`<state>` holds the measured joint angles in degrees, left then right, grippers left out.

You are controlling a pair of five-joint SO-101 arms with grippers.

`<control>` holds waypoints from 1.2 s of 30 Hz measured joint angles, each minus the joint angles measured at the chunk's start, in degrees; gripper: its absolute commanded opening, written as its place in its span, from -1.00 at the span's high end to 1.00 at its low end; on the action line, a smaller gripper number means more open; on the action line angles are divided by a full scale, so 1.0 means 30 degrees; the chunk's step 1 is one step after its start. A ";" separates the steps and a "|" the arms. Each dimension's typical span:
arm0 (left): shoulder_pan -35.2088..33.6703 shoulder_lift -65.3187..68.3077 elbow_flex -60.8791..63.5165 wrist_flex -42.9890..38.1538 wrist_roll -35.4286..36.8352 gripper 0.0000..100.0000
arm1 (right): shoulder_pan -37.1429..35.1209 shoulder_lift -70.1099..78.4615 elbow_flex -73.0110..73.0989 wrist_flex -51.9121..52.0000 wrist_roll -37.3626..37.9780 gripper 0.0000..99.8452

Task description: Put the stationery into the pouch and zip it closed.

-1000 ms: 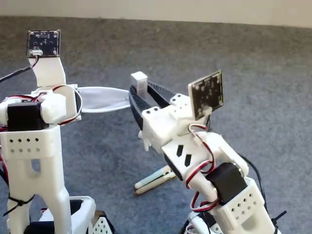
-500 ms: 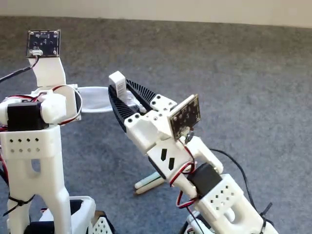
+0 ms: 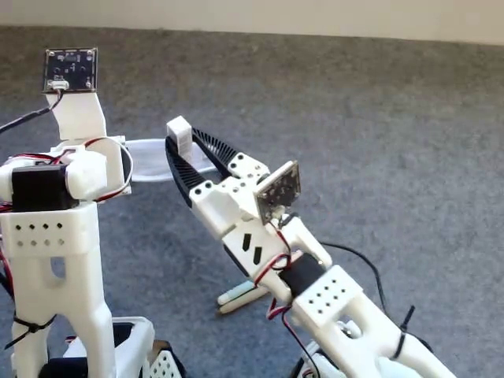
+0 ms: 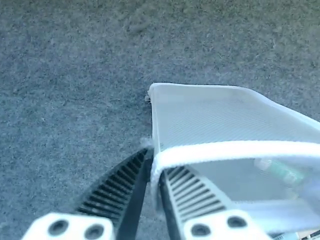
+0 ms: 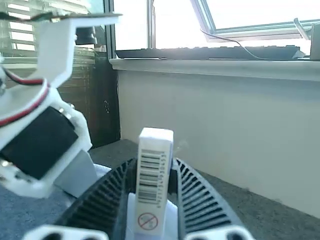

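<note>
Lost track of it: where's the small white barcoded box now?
High view: the small white barcoded box is clamped in the right gripper, left of centre, by the white mesh pouch.

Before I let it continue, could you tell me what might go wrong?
The small white box sticks out past the tips of the right gripper and could miss the pouch. The left gripper pinches only the pouch's rim, which might slip. The pens lie beneath the right arm, which might nudge them.

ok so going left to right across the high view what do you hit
left arm → mesh pouch → small white box → right arm's camera board
</note>
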<state>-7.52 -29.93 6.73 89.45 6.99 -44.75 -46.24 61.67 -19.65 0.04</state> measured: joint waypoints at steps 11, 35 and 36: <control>0.0000 0.0000 0.0000 0.0000 0.0000 0.99 | -0.0029 0.3311 0.0117 -0.3487 0.0029 0.99; 0.0029 0.0088 0.0000 -0.0088 0.0000 0.99 | -0.0176 0.3487 0.1260 -0.3927 0.0117 0.70; 0.0029 0.0088 0.0000 -0.0088 0.0000 0.99 | -0.0176 0.3487 0.1289 -0.3927 0.0117 0.70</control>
<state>-7.43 -29.67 6.73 89.19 6.99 -45.27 -35.78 65.54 -31.43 0.40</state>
